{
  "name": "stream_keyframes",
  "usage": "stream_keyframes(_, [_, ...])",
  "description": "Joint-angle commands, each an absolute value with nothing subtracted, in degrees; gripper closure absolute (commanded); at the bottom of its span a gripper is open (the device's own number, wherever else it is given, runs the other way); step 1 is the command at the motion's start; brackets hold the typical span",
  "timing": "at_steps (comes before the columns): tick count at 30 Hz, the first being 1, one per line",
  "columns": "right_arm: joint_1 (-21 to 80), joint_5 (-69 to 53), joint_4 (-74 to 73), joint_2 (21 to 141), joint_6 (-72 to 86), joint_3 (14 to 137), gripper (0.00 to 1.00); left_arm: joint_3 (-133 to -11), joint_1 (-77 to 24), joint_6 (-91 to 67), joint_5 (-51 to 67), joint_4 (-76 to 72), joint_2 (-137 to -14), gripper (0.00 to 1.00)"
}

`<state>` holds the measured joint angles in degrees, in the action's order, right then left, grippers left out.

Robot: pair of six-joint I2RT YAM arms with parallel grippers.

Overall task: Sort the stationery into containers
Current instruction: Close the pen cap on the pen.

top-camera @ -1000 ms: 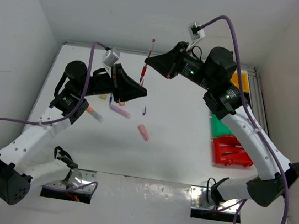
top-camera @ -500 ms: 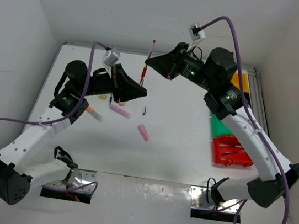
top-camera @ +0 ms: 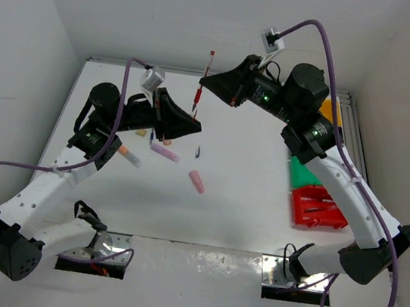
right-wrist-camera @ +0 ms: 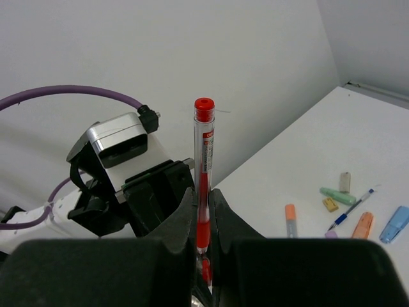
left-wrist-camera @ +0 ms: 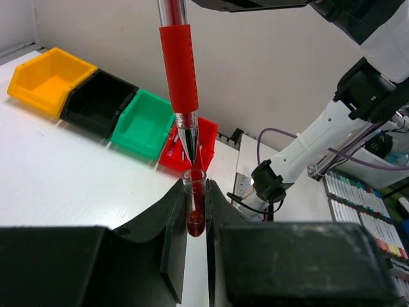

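Left gripper [left-wrist-camera: 195,192] is pinched tight on a little clear cap [left-wrist-camera: 195,206] with a red end, mouth facing up. Dead on at 12 o'clock above it is the red pen [left-wrist-camera: 179,70], upright, tip right at the cap's rim, can't tell if it's actually in. Right gripper [right-wrist-camera: 203,211] is clamped on the pen's clear barrel. Further back, 10 to 12 o'clock, yellow bin [left-wrist-camera: 48,80], black bin [left-wrist-camera: 96,102], green bin [left-wrist-camera: 144,121] and red bin [left-wrist-camera: 208,131] sit in a row.

Red-gripped clear pen [left-wrist-camera: 179,70], red-ended clear cap [left-wrist-camera: 195,208]; yellow bin [left-wrist-camera: 48,80], black bin [left-wrist-camera: 99,99], green bin [left-wrist-camera: 144,121], red bin [left-wrist-camera: 209,131]
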<state>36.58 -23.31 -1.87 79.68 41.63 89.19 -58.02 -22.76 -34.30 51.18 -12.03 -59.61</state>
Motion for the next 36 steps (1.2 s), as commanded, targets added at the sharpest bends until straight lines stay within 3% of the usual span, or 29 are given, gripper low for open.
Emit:
stream_keyframes(1, [36.91, -24.35, 0.18, 79.19, 41.84, 90.01, 1.00, -60.29, -22.24, -33.57, 51.50, -12.83, -58.80, 1.00])
stream_keyframes(23, [38.23, -26.72, -1.58, 78.31, 41.49, 86.57, 1.00, -63.63, -21.88, -31.03, 51.07, -10.64, -60.29, 1.00])
stream_keyframes(36, [39.64, -29.09, -1.67, 77.78, 40.52, 84.81, 1.00, -72.86, -19.87, -23.64, 49.13, -4.39, -62.14, 1.00])
